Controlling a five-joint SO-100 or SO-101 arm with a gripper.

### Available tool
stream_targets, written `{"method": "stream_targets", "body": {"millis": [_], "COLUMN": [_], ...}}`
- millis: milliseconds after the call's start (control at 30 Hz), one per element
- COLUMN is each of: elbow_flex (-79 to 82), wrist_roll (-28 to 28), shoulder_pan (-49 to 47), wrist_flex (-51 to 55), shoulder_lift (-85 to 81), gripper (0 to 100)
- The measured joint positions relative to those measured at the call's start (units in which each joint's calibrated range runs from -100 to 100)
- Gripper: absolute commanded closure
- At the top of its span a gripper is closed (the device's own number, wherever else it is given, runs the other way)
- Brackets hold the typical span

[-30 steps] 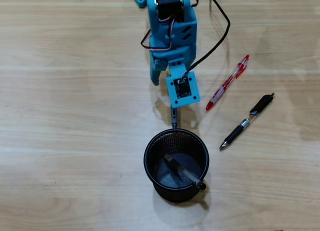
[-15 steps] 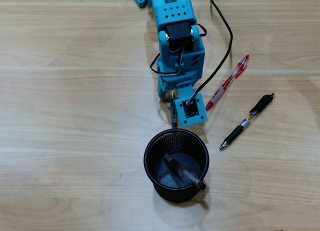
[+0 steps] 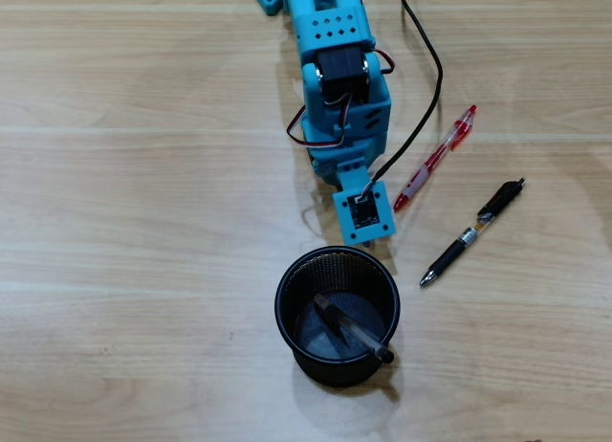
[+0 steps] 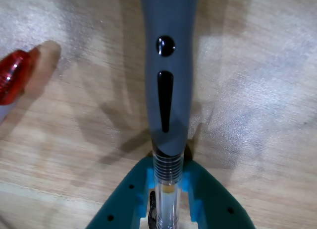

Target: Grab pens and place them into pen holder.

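While the gripper clamped a grey pen just short of the pen holder, an early release risked dropping it outside the rim.

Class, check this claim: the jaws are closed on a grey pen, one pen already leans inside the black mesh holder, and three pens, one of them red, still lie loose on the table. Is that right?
Not quite. The overhead view shows two loose pens on the table, not three: the red pen and a black pen. The rest holds: the gripper has its jaws closed on the grey pen in the wrist view, and one pen leans inside the black mesh holder.
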Motion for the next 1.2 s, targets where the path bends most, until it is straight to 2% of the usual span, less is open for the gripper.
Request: {"method": "stream_targets", "body": {"millis": [200,467,833,1033,1200], "elbow_flex": [-1.2,-1.2,-1.2,-1.2,-1.2], "wrist_roll": [0.0,0.1,0.1,0.1,0.1], "shoulder_pan": [0.1,1.3,2.2,2.2,2.0], "wrist_flex": [0.2,0.8,12.6,11.2,0.2], "shoulder_lift": [-0.3,-14.3,-33.2,-34.4,-34.4], "gripper": [98,98,98,98,98]}}
